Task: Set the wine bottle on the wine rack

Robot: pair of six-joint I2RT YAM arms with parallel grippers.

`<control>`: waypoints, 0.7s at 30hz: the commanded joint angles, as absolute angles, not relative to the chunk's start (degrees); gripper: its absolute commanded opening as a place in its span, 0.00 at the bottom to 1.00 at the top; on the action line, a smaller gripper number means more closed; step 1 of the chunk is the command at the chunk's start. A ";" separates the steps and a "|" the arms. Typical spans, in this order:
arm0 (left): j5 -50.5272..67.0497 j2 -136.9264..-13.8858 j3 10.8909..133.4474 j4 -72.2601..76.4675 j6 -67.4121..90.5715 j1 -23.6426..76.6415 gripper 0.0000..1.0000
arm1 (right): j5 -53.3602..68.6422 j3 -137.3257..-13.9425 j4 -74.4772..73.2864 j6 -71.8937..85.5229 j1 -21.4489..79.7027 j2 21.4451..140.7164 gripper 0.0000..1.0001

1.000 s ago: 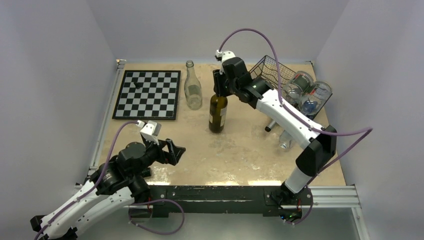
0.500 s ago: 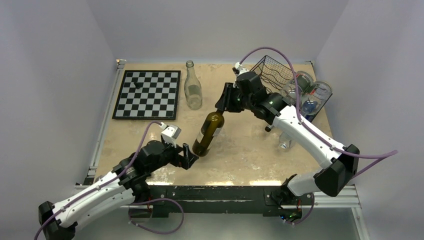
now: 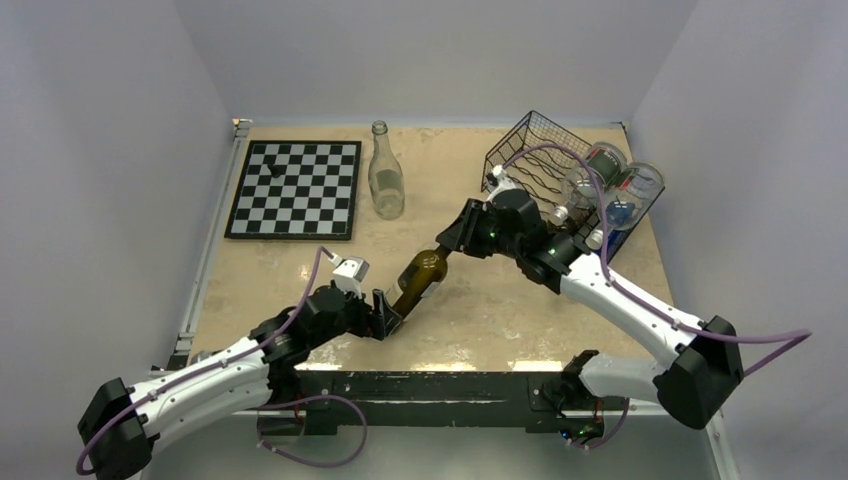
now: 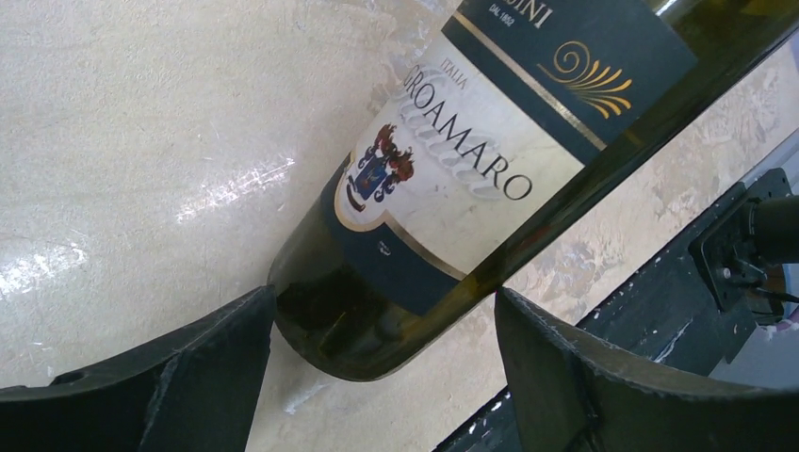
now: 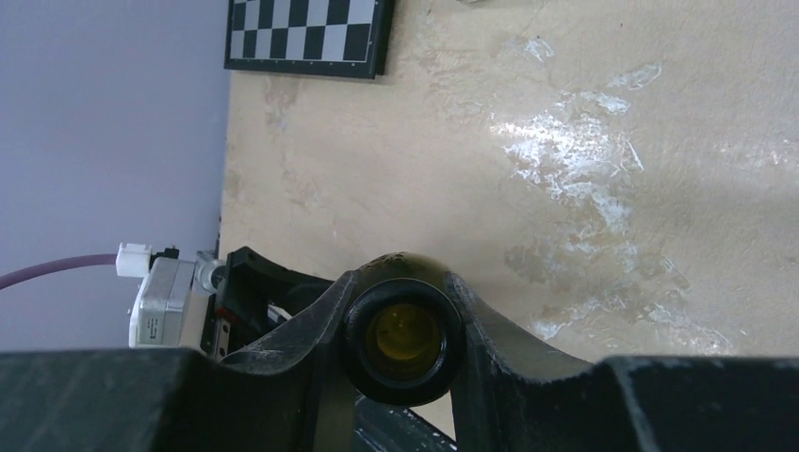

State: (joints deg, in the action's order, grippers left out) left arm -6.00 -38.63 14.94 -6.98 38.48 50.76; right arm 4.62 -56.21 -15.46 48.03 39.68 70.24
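Note:
A dark green wine bottle (image 3: 418,278) with a cream and navy label (image 4: 452,179) hangs tilted over the table, neck up and to the right. My right gripper (image 3: 447,250) is shut on its neck, and the right wrist view looks down into the open mouth (image 5: 402,341) between the fingers. My left gripper (image 3: 388,312) is open, and its two fingers (image 4: 203,377) straddle the bottle's base, close to the glass. The black wire wine rack (image 3: 535,150) stands at the back right, behind my right arm.
Clear glass bottles (image 3: 615,175) lie on the rack's right side. A clear empty bottle (image 3: 385,185) stands at the back middle. A chessboard (image 3: 295,188) lies at the back left. The black front rail (image 3: 440,385) runs along the near table edge.
My right gripper has tipped the bottle from upright and carried it toward the near edge. My left arm has moved down and slightly right, bringing its open fingers around the bottle's base.

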 commanded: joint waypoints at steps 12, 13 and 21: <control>-5.29 -39.44 11.90 -5.69 44.85 50.64 0.89 | -2.12 -31.53 4.52 45.98 41.51 49.74 0.00; -4.67 -39.83 11.99 -5.29 45.40 50.56 0.89 | -1.62 -30.78 4.64 45.20 41.54 49.03 0.00; 2.28 -41.83 11.00 4.65 46.72 50.56 0.80 | 5.63 -23.61 6.25 39.72 41.74 43.69 0.00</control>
State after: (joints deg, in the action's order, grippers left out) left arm 0.64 -41.52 10.39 -1.34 45.56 50.76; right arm 1.37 -27.38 6.63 46.83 41.10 45.34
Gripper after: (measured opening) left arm 0.819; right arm 0.367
